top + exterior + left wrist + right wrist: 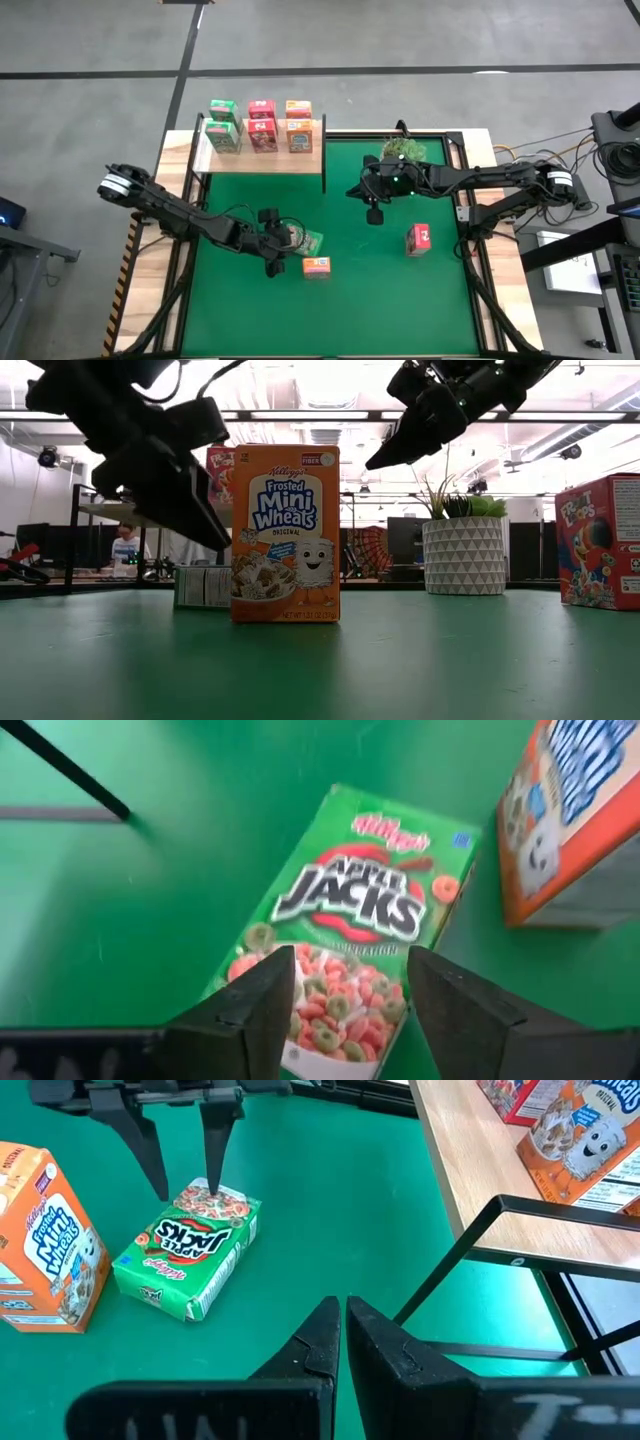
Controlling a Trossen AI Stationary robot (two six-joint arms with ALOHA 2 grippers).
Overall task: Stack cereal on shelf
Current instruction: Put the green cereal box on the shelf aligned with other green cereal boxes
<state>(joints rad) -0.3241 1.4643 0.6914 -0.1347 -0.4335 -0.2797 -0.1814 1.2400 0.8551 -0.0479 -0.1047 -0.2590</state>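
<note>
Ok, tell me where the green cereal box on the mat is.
The green cereal box lies flat on the green mat, left of centre in the high view, just behind the standing orange box and under the left gripper.

An upright orange cardboard Frosted Mini-Wheats box (285, 533) stands just left of centre on the green table surface (400, 660), with a low green box lying flat (203, 586) just beside it at 9 o'clock and a pink box (220, 475) partly hidden behind it at about 10 o'clock. A dark gripper (190, 510) hangs from 11 o'clock with its fingers pointing down towards the flat green box, while a second dark gripper (400, 452) reaches in from 1 o'clock, well above the table. At 3 o'clock sits a white patterned plant pot with green leaves (463, 555), and a red Froot Loops box (598, 542) stands at the far right edge.
</note>
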